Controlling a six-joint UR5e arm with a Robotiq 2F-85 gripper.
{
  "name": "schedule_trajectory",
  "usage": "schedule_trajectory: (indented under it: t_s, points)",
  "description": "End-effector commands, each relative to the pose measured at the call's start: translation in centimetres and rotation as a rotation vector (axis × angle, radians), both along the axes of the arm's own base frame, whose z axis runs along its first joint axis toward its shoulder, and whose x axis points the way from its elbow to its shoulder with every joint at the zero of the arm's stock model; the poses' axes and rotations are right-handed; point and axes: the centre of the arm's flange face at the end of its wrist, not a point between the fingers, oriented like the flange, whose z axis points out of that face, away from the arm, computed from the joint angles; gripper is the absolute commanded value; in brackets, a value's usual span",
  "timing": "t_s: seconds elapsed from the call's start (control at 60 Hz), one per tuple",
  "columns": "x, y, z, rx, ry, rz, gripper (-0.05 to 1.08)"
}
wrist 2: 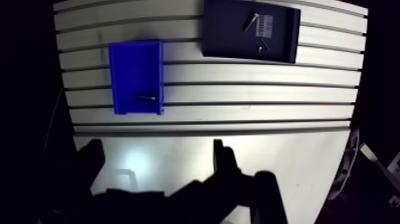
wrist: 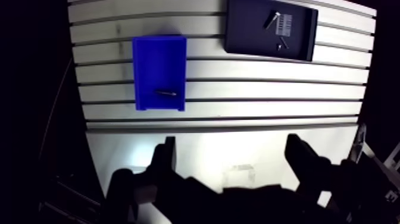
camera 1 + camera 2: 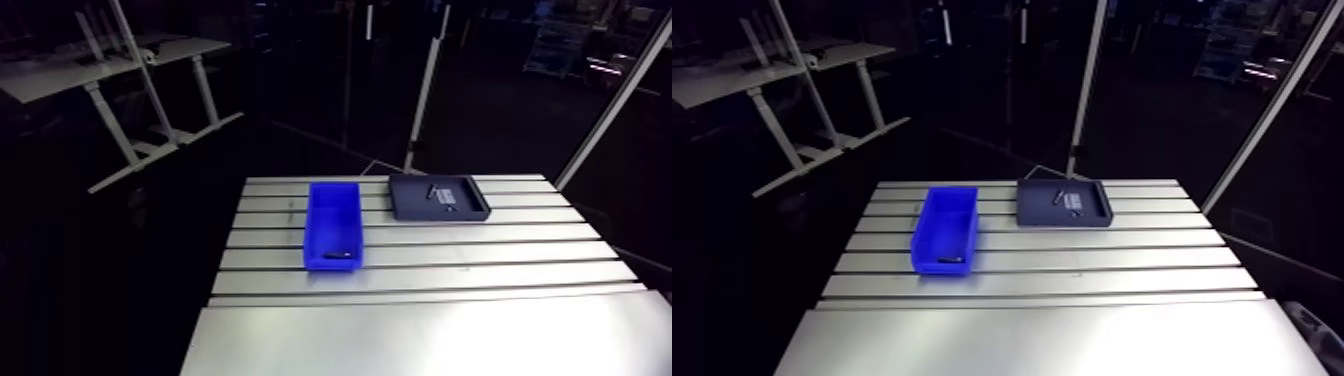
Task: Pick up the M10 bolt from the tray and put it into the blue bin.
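Though slim, dark bolt [image 2: 166,92] in rectangular bin [image 2: 157,62].

The gripper [image 2: 231,143] shows in the wrist view as near-black and matt. Its two fingers [image 2: 305,162] are thick, blocky bars with squared tips, each stepped and widening toward its base. Behind the fingers, the gripper's body is a broad dark mass with a lumpy, angular outline. Too dark to make out screws or markings.

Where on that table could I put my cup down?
The widest free patch is the smooth plate on the near side of the blue bin. The slotted strips between that plate and the tray are bare too. The far end is crowded; the bin-to-tray gap is narrow.
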Motion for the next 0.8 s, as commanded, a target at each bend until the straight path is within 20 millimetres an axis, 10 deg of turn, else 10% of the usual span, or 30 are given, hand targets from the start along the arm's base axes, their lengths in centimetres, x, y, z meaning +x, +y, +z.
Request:
schedule_trajectory:
  t_s: [0.017, 0.8]
  points:
    - [-0.4, -0.52, 0.25, 0.0, -0.003, 0.006, 0.01]
    - [-0.46, -0.61, -0.09, 0.0, -0.009, 0.008, 0.01]
